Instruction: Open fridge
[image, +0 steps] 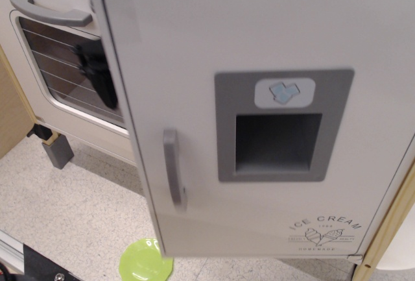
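The white fridge [194, 54] door stands swung partly open, handle leftward.

The fridge [259, 47] door looks smooth, matt white — painted wood or plastic, unclear — with a matt grey handle [171, 178] and speckled floor [71, 209] at lower left.
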You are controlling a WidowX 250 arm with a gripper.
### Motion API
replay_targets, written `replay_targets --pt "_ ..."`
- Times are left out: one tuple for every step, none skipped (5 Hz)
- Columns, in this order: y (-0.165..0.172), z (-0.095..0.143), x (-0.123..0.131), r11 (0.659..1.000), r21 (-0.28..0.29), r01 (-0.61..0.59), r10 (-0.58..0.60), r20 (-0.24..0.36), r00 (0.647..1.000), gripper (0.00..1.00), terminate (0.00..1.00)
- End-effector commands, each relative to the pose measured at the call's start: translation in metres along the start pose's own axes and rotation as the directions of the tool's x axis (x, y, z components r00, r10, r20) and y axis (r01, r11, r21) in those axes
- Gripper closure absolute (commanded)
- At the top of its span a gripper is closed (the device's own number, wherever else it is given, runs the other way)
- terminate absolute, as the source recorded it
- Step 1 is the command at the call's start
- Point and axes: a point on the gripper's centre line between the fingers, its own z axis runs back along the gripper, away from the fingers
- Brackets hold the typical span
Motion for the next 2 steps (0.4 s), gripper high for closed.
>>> replay_targets --pt "-0.006 0.008 -0.053 0.990 -0.014 0.140 -0.139 0.058 0.989 0.00 0.00" --pt "-0.018 0.005 -0.084 0.979 -0.024 0.203 -0.202 0.044 0.978 0.00 1.00"
